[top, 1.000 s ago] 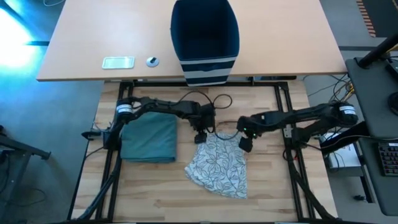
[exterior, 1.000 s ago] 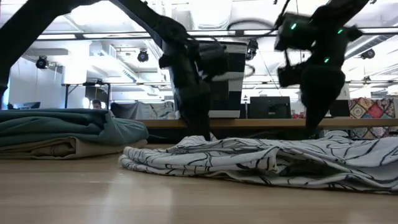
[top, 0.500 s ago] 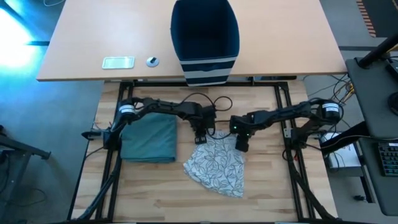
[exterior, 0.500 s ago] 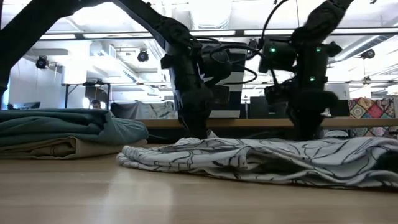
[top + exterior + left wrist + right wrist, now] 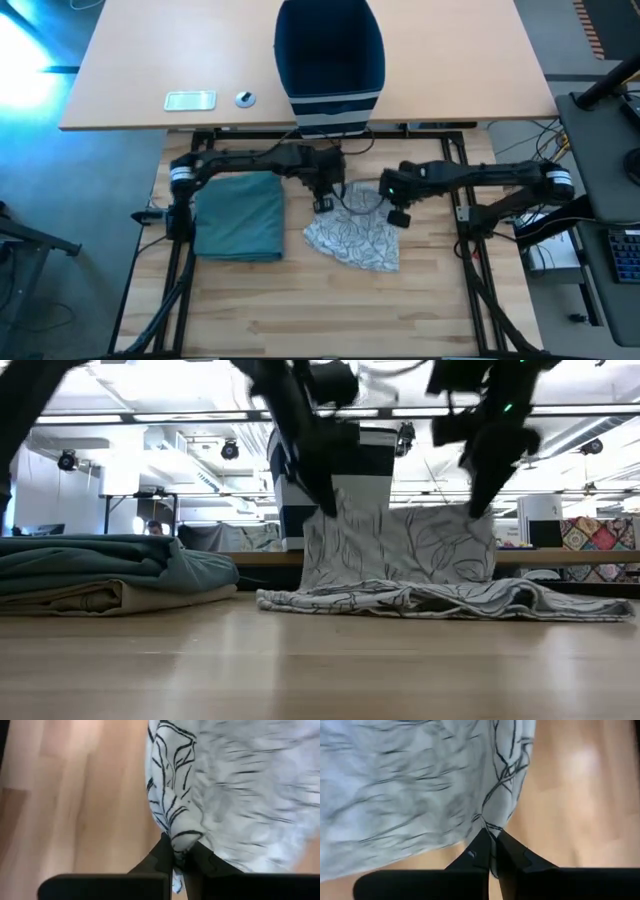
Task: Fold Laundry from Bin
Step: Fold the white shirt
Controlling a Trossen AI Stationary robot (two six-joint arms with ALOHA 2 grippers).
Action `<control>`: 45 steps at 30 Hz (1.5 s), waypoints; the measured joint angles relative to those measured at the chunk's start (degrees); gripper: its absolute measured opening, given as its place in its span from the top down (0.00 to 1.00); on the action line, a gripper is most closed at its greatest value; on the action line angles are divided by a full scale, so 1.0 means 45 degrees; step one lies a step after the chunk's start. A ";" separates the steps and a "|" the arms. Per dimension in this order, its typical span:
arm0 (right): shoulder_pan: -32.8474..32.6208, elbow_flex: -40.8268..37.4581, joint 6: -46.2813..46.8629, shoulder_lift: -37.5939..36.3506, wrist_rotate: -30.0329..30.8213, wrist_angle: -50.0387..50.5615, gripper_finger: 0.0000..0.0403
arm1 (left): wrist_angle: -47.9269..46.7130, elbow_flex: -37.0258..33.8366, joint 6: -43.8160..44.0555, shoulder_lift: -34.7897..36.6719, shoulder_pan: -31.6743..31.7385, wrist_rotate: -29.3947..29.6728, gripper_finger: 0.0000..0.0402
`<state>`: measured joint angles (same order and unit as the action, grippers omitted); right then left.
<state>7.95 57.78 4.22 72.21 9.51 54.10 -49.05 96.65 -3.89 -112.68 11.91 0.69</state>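
A white garment with a black leaf print lies on the wooden table. Its far edge is raised and its near part rests on the tabletop. My left gripper is shut on the raised edge's left corner, and my right gripper is shut on its right corner. In the low view the cloth hangs like a curtain between the two grippers. A folded teal-green garment lies at the left on a beige one. The navy bin stands on the desk beyond the table. My left gripper pinches the printed garment's left far corner between its two fingers, coming steeply from above. The cloth is bunched there, and I cannot tell how many layers. It hangs below the fingers, with its lower part on the table. My right gripper pinches the garment's right far corner between its two fingers, slanting down from above. The cloth gathers into folds at the fingertips. It hangs down from there, and its lower end lies on the table.
A flat white device and a small round object lie on the desk left of the bin. Bare wood shows along the near side of the table. The arms' frames flank the table's left and right edges.
Both grippers have shut on the printed garment's far edge and risen. That edge has lifted off the table and now hangs between them, while the near part has stayed on the wood and drawn slightly toward the far edge.
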 joint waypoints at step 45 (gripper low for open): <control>-0.5995 -0.1783 0.7266 0.2758 0.0007 -0.2243 0.58 | 0.3582 -0.2435 0.4069 -0.1338 -0.4109 0.1637 0.54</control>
<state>-19.02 49.76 36.92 84.62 9.54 44.00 -32.93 85.69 14.42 -118.70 -6.58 8.06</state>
